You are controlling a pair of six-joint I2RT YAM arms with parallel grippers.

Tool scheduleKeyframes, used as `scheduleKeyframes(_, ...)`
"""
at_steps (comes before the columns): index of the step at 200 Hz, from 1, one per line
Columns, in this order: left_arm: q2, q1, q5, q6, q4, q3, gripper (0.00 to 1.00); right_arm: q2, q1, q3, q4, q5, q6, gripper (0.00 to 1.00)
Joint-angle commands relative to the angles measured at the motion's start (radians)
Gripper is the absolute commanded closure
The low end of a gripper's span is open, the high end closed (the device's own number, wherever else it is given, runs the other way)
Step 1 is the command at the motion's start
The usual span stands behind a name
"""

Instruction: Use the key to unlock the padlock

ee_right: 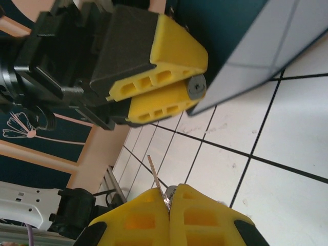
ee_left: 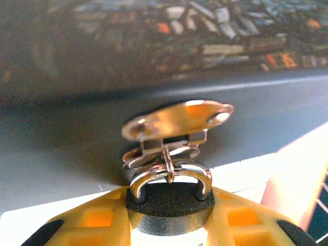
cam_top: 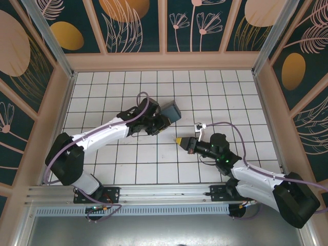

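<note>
Nearest, right of centre in the top view, the right gripper (cam_top: 180, 141) is being held out on a bent arm. Its fingers are being pressed together on the key (ee_right: 154, 171), blade pointing up-frame. Farther, at centre, the left gripper (cam_top: 164, 127) is being stretched forward and clamped on the padlock (ee_left: 169, 205), its shackle (ee_left: 169, 175) looped through a metal clasp (ee_left: 177, 120). Beyond, the blue box (cam_top: 172, 110) is standing.

Dark padlock (ee_left: 169, 209), white black-lined floor tiles (cam_top: 128, 171)
</note>
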Motion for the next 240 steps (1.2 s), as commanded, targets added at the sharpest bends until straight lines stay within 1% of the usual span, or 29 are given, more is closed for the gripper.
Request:
scheduleKeyframes(1, -0.070, 0.009, 0.072, -0.106, 0.121, -0.029, 0.76, -0.001, 0.012, 0.018, 0.040, 0.060, 0.007, 1.00)
scheduleKeyframes(29, -0.105, 0.011, 0.079, -0.152, 0.161, -0.069, 0.77, 0.032, 0.011, 0.036, 0.061, 0.065, -0.003, 1.00)
scheduleKeyframes(56, -0.138, 0.010, 0.091, -0.189, 0.209, -0.112, 0.77, 0.076, 0.009, 0.078, 0.080, 0.041, -0.014, 1.00)
scheduleKeyframes(77, -0.154, 0.010, 0.094, -0.196, 0.217, -0.112, 0.77, 0.116, 0.009, 0.114, 0.096, 0.024, -0.017, 1.00)
scheduleKeyframes(90, -0.164, 0.010, 0.098, -0.203, 0.231, -0.144, 0.77, 0.136, 0.007, 0.129, 0.099, 0.023, -0.014, 1.00)
scheduleKeyframes(117, -0.183, 0.014, 0.095, -0.214, 0.244, -0.154, 0.77, 0.179, -0.012, 0.124, 0.164, -0.011, 0.026, 1.00)
scheduleKeyframes(156, -0.204, 0.020, 0.095, -0.240, 0.279, -0.182, 0.77, 0.195, -0.013, 0.129, 0.176, -0.039, 0.035, 1.00)
scheduleKeyframes(189, -0.216, 0.026, 0.100, -0.251, 0.303, -0.196, 0.78, 0.200, -0.017, 0.118, 0.182, -0.035, 0.041, 1.00)
scheduleKeyframes(240, -0.225, 0.028, 0.105, -0.257, 0.318, -0.206, 0.78, 0.261, -0.019, 0.153, 0.227, -0.065, 0.053, 1.00)
